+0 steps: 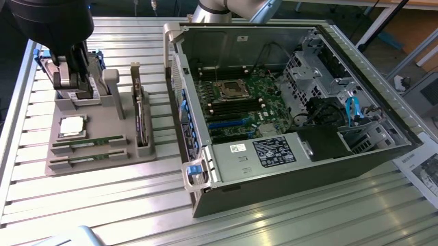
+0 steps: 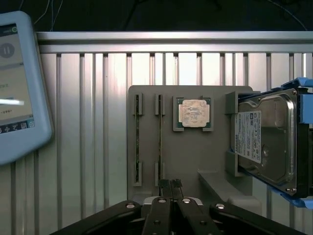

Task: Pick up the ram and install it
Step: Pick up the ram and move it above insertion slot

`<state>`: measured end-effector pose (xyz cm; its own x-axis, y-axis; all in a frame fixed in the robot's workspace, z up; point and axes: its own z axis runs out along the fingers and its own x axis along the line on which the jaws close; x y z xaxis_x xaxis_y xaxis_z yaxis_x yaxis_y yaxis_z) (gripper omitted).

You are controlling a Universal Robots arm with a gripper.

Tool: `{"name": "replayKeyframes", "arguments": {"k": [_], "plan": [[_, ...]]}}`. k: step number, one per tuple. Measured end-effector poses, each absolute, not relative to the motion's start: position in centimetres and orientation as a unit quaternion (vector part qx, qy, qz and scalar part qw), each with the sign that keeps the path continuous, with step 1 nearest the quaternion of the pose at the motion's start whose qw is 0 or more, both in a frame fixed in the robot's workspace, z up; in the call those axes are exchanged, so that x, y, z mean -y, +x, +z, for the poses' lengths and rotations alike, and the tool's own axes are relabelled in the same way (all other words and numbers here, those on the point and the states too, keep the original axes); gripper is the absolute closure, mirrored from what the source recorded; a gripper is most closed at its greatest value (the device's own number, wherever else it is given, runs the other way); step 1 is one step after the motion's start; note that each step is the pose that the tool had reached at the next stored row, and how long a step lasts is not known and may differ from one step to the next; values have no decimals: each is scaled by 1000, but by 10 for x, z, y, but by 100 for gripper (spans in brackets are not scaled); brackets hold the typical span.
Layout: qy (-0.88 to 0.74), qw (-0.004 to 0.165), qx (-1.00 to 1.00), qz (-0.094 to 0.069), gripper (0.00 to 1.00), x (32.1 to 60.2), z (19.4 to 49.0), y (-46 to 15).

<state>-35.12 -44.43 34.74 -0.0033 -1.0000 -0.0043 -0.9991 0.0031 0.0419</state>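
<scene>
**Gripper closed and empty above the parts fixture, ram not yet picked**

- Gripper [image 2: 170, 185]: jaws pressed together, nothing between them. It hangs over the near edge of the grey fixture [image 2: 195, 161], clear of it as far as can be judged.
- Ram [image 2: 159, 139]: lies on edge in its slot, just ahead of the fingertips and slightly to one side of their line. A second stick [image 2: 137, 139] sits in the parallel slot beside it. Both are seated and untouched.
- Judgement: the jaws must open before any descent. Centre them across the stick's thin faces, near mid-length, so it lifts level. The two sticks are close, so the outer finger needs room without nudging the neighbour.
- Beyond: the square processor [image 2: 193, 113] is in its pocket and the hard drive [image 2: 266, 142] stands in its blue carrier. Neither is the target.
- A tablet [image 2: 14, 98] rests on the slatted table [image 2: 88, 122].
- Exterior view's right: the open computer case [image 1: 274, 195], well apart from the fixture, motherboard [image 1: 239, 107] exposed. Which memory slot is free cannot be told.
- Risk judged: a skewed grip would make seating harder.
</scene>
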Motion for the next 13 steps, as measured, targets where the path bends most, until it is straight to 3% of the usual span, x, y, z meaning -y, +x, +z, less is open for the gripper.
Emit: {"name": "replayKeyframes", "arguments": {"k": [13], "plan": [[706,13,708,-16,90,448,330,-352]]}}
